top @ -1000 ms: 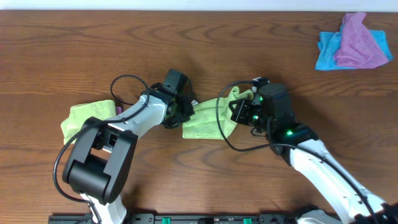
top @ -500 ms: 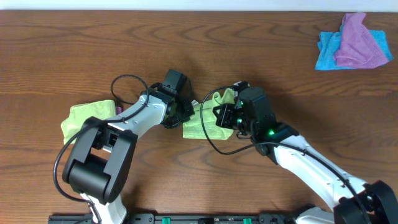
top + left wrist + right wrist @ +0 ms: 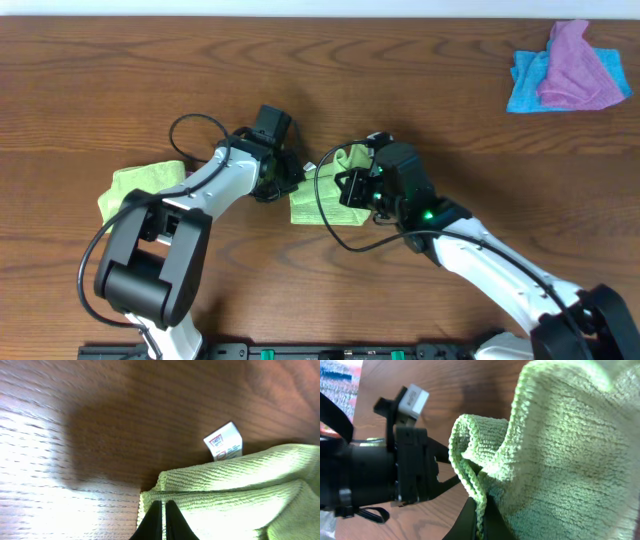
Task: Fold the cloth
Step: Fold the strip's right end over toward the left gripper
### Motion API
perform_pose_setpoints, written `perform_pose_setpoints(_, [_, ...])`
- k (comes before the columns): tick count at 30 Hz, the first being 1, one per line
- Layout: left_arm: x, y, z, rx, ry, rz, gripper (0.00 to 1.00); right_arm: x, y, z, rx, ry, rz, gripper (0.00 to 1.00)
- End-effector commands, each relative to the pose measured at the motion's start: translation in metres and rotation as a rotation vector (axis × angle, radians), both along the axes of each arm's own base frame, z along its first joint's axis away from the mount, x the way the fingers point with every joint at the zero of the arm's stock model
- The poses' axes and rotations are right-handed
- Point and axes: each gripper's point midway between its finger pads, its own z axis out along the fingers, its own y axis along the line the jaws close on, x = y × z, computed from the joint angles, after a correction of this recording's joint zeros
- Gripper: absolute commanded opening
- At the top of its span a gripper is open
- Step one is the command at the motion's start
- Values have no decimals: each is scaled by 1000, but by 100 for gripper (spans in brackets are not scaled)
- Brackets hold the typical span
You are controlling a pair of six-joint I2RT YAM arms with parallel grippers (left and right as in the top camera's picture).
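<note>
The cloth (image 3: 318,203) is lime-green and lies partly folded at mid table between my two arms. Its small white tag (image 3: 224,446) sticks out at the far edge in the left wrist view. My left gripper (image 3: 162,510) is shut on the cloth's far left corner (image 3: 150,497), down on the table; overhead it is at the cloth's left side (image 3: 290,180). My right gripper (image 3: 481,522) is shut on a doubled edge of the cloth (image 3: 555,455) and holds it lifted and draped; overhead it is at the cloth's right (image 3: 350,185).
A second lime-green cloth (image 3: 140,187) lies at the left under my left arm. A blue cloth (image 3: 525,85) and a purple cloth (image 3: 580,70) lie piled at the far right corner. Cables loop off both wrists.
My right gripper has carried its held edge of the cloth leftward toward the left gripper, so the cloth is narrower. The left gripper has shifted slightly left and up.
</note>
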Motion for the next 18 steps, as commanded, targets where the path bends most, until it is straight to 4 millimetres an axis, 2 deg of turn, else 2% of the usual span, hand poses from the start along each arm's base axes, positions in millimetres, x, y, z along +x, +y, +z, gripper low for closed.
perform_pose_setpoints(1, [12,0,19,-30,-48,-10,6,1,15,0,14,-1,11,1])
perform_pose_setpoints(6, [17,11,23,-32,-55,10,6,-2,28,-8,17,20,32,1])
perform_pose_setpoints(18, [32,54,56,-27,-134,82,6,-2,67,-11,17,15,104,1])
